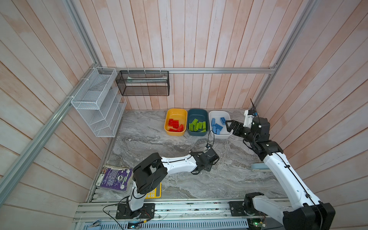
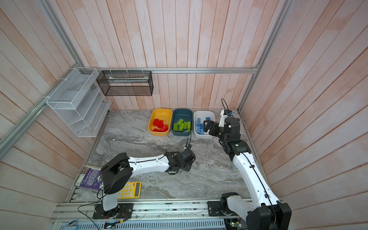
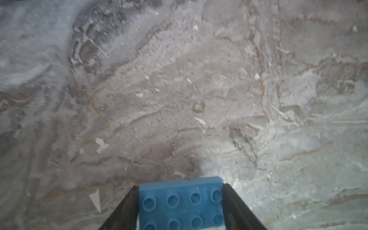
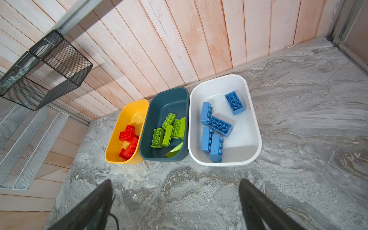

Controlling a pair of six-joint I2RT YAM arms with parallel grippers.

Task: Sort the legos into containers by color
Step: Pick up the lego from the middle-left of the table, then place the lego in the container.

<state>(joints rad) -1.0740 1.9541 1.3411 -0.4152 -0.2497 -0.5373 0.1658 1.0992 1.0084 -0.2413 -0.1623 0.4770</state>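
Blue lego sits pinched between the left jaws — right jaws spread wide near the white tub.

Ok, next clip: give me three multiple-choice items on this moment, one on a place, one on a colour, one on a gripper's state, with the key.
1. The yellow tub, dark teal tub and white tub stand in a row. Which is in the middle?
A. yellow
B. dark teal
C. white

2. What colour is the lego in the left gripper?
A. red
B. lime green
C. light blue

3. The right gripper is:
A. open and empty
B. shut on a red brick
C. shut on a green brick

Key:
1 B: both top views show yellow on one side of it and white on the other.
2 C: the left wrist view shows a studded blue brick clamped between the fingers.
3 A: the right wrist view shows the fingers wide apart with nothing between them.
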